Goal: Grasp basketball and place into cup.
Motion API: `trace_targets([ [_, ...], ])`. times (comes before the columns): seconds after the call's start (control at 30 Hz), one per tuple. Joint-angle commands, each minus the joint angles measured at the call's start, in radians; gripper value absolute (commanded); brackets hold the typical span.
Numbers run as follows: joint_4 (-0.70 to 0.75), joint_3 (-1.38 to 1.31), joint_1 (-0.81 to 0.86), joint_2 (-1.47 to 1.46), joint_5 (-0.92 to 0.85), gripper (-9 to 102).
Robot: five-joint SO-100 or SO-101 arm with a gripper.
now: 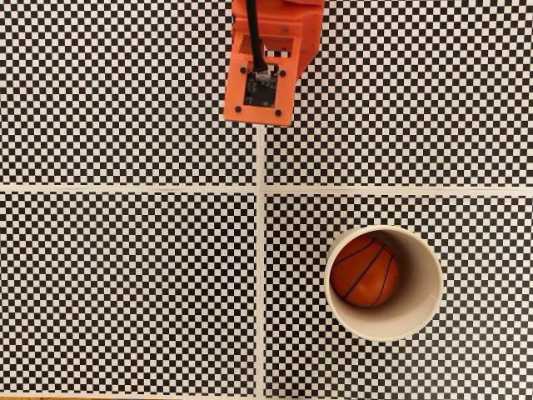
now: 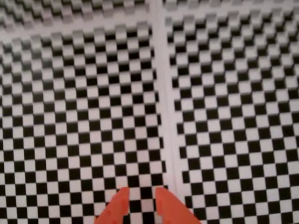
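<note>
The basketball (image 1: 364, 272), small and orange with black seams, lies inside the cream-white paper cup (image 1: 420, 312). It rests against the cup's left inner wall, at the lower right of the fixed view. My orange arm (image 1: 265, 62) is at the top centre of that view, well away from the cup. In the wrist view my gripper (image 2: 141, 190) pokes in from the bottom edge. Its two orange fingertips (image 2: 120, 200) stand a little apart with nothing between them, above the checkered mat.
A black-and-white checkered mat (image 1: 125, 275) covers the table. White seams cross it: one runs left to right (image 1: 125, 188) and one runs top to bottom (image 1: 261, 292). The top-to-bottom seam (image 2: 163, 93) also runs up the middle of the wrist view.
</note>
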Motion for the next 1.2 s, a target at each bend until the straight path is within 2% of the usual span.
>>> trace_targets([
  [0.0,0.014,0.035,-0.021,0.009,0.0,0],
  [1.17,0.018,0.035,-0.041,0.011,0.021,0],
])
